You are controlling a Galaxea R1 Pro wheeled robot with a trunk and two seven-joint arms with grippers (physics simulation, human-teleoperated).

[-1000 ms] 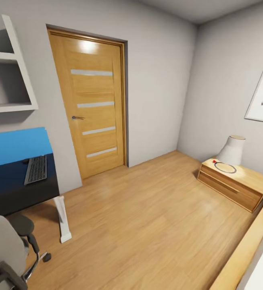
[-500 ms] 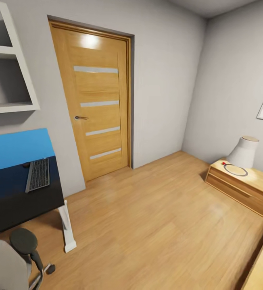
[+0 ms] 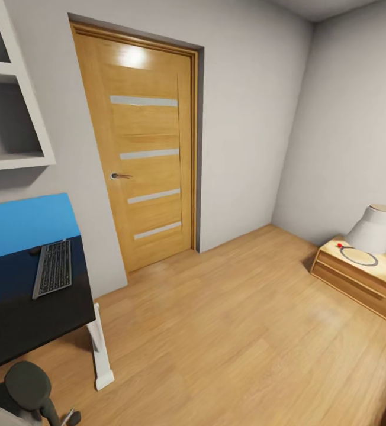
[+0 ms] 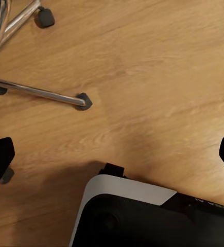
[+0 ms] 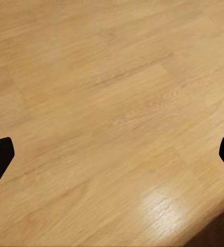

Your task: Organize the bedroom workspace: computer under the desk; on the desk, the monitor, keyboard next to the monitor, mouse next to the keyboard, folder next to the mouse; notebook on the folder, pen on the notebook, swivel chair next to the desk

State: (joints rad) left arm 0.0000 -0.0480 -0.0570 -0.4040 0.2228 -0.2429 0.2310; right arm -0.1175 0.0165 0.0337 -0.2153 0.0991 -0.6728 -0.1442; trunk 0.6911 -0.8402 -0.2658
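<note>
The black desk (image 3: 21, 319) stands at the left on a white leg (image 3: 101, 349). On it lies the dark keyboard (image 3: 54, 267), with a small dark rounded thing (image 3: 34, 251) at its far end, too small to identify. The swivel chair (image 3: 27, 381) shows at the bottom left corner as a black armrest and a strip of grey padding. Its chrome base (image 4: 34, 92) and a castor (image 4: 82, 101) appear in the left wrist view. My left gripper (image 4: 112, 159) is open over bare floor near that base. My right gripper (image 5: 112, 157) is open over bare wood floor.
A wooden door (image 3: 151, 148) is shut in the far wall. White wall shelves (image 3: 9, 89) hang above the desk, and a blue panel (image 3: 24, 225) backs it. A low wooden chest (image 3: 364, 278) with a white lamp (image 3: 373, 231) stands at the right. My own base (image 4: 142, 211) shows in the left wrist view.
The whole head view has shifted: door and chest sit further right in the picture and the chair lower, so the camera moved. Nothing in the room has moved itself.
</note>
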